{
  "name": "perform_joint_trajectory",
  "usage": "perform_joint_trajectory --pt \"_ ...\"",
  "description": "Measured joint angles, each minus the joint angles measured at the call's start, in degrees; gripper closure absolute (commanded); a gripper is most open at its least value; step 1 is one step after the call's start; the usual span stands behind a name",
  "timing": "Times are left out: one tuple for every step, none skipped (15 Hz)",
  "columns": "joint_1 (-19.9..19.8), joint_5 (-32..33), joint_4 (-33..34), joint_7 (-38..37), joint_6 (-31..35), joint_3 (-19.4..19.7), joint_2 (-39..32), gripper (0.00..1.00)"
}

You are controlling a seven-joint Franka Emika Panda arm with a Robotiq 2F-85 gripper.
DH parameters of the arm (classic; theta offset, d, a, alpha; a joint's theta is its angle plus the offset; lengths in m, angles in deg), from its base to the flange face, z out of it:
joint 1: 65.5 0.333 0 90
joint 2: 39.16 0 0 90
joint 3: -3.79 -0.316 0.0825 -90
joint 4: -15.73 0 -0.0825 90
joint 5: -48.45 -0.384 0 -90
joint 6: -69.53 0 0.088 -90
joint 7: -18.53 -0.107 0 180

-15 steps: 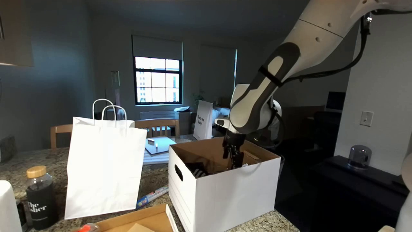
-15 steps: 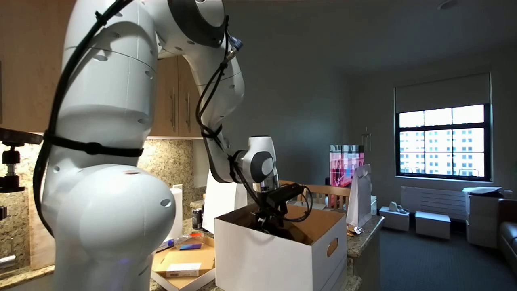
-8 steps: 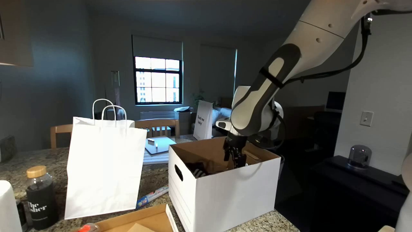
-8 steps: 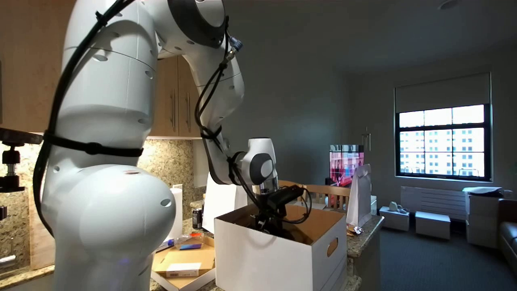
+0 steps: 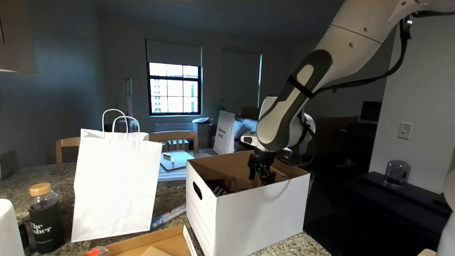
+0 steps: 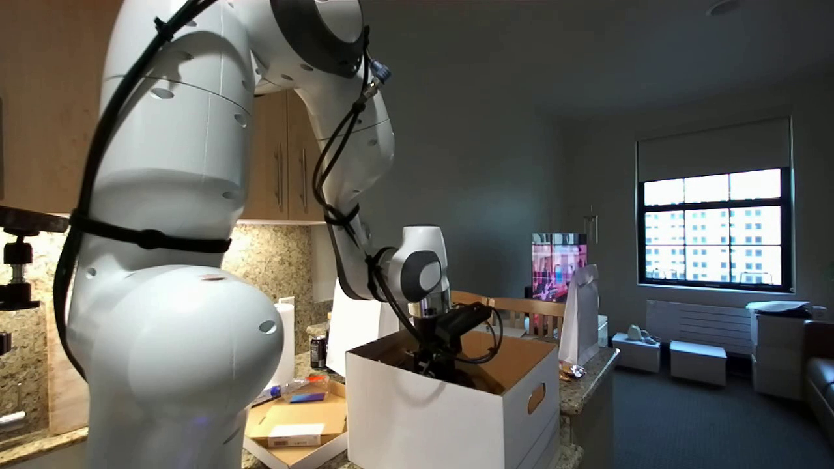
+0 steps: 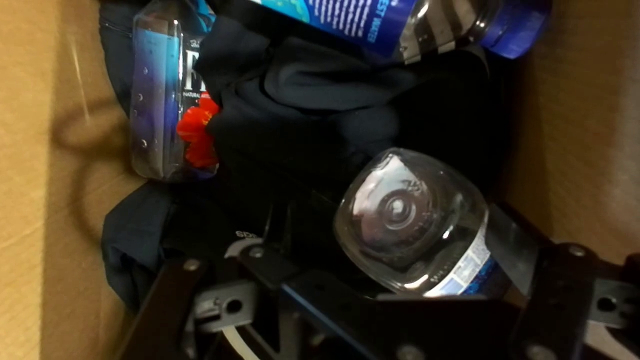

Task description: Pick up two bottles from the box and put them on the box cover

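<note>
The white box (image 5: 261, 213), brown inside, stands on the counter in both exterior views. My gripper (image 7: 395, 235) reaches down into it, its jaws wide apart. In the wrist view a clear bottle (image 7: 400, 210), seen from its base, lies between the fingers; whether they touch it I cannot tell. A bottle with a red flower (image 7: 160, 100) rests at the left, and a blue-capped bottle (image 7: 345, 20) lies across the top. Outside the box, the shallow box cover (image 6: 326, 451) holds a flat brown carton (image 6: 296, 417) and clear items, one of them with red on it.
Black cloth (image 7: 320, 110) fills the box under the bottles. Brown box walls (image 7: 590, 150) rise close on both sides. Nearby stand a white paper bag (image 5: 117, 185), a dark bottle with a wooden lid (image 5: 44, 217) and a colourful tube (image 5: 169, 216).
Inside the box, my gripper has shifted a little to the right in an exterior view and the wrist has sunk slightly. The jaws have stayed apart. Everything outside the box looks unchanged.
</note>
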Motion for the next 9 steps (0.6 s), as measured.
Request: perform_joint_trajectory --pt "0.00 -0.89 0.00 0.93 0.00 0.00 -0.03 0.00" --pt "0.00 -1.84 -0.01 1.83 0.00 -0.02 -0.07 0.00" --pt "0.00 -2.70 -0.01 2.64 0.00 -0.04 -0.13 0.00" --pt "0.00 -3.33 -0.01 3.24 0.00 -0.04 -0.19 0.00" --pt "0.00 -3.83 -0.01 3.61 0.00 -0.04 -0.25 0.00" --pt "0.00 -4.06 -0.04 3.74 0.09 -0.03 -0.31 0.00" --pt "0.00 -4.07 -0.11 3.74 0.39 -0.01 -0.41 0.00" --pt "0.00 -4.07 -0.29 3.74 0.87 0.01 -0.53 0.00" --pt "0.00 -4.09 -0.59 3.74 1.49 0.02 -0.64 0.00"
